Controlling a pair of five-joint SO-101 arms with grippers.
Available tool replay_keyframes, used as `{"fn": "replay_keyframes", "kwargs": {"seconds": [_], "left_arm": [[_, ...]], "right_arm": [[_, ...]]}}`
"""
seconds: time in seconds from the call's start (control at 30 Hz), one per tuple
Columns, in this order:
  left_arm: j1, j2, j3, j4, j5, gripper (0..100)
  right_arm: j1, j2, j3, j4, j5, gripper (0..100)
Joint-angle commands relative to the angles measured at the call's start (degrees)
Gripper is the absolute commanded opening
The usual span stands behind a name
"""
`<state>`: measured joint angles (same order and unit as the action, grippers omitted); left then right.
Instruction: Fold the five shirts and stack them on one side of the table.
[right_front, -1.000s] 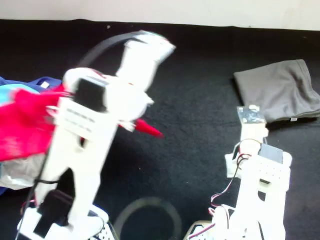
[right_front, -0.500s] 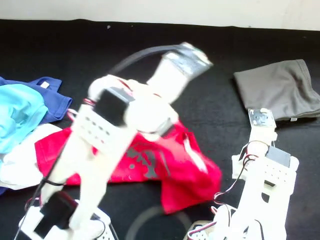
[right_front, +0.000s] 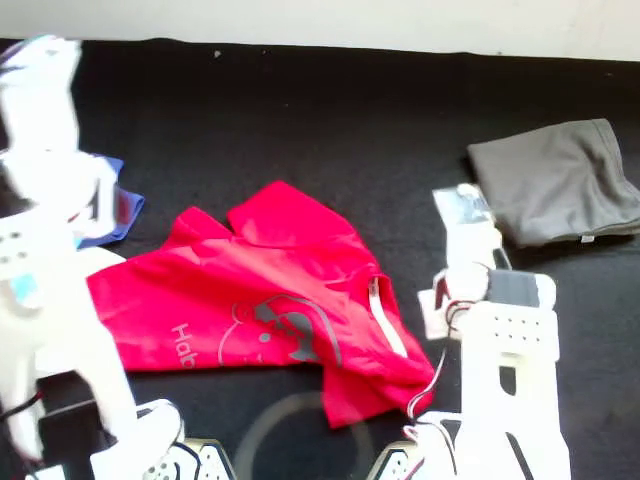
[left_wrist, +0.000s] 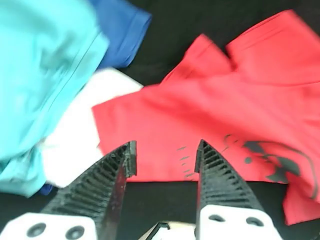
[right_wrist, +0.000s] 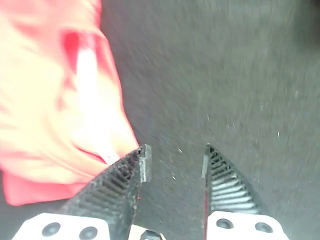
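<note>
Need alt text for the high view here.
A red shirt lies spread out, unfolded, on the black table between two white robot arms. A folded grey shirt sits at the right, and a bit of blue shirt shows beside the left arm.

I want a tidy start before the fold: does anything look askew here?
Yes. The red shirt lies askew, print up, its corner near the right arm bunched over itself. The teal shirt, white shirt and blue shirt sit heaped beside it. Only the grey shirt looks neatly folded.
</note>
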<state>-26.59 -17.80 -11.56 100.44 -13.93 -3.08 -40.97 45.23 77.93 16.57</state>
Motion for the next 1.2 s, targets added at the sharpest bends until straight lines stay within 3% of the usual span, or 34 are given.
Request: {"fn": "replay_keyframes", "kwargs": {"seconds": [0.0, 0.17, 0.3, 0.67, 1.0, 1.17], "left_arm": [[-7.87, -2.95, 8.13, 0.18, -4.31, 20], [-17.98, -5.32, 17.89, -0.88, -7.03, 20], [-22.37, -6.81, 22.46, -3.69, -10.11, 20], [-20.62, -6.99, 39.25, -14.15, -10.81, 20], [-20.7, -7.08, 39.96, -14.68, -10.81, 20], [-20.62, -7.08, 38.64, -14.77, -10.81, 20]], "right_arm": [[-10.15, -0.48, -8.22, 2.24, -2.73, 17.4], [-22.55, 10.51, -15.96, 2.59, -6.24, 17.4], [-24.13, 26.15, -26.86, 2.15, -8.7, 17.4], [-26.42, 67.82, -75.56, 2.15, -10.46, 17.4], [-27.91, 97.19, -107.12, 2.95, -10.46, 17.4], [-29.76, 104.66, -118.73, 13.41, -10.2, 17.4]]}}
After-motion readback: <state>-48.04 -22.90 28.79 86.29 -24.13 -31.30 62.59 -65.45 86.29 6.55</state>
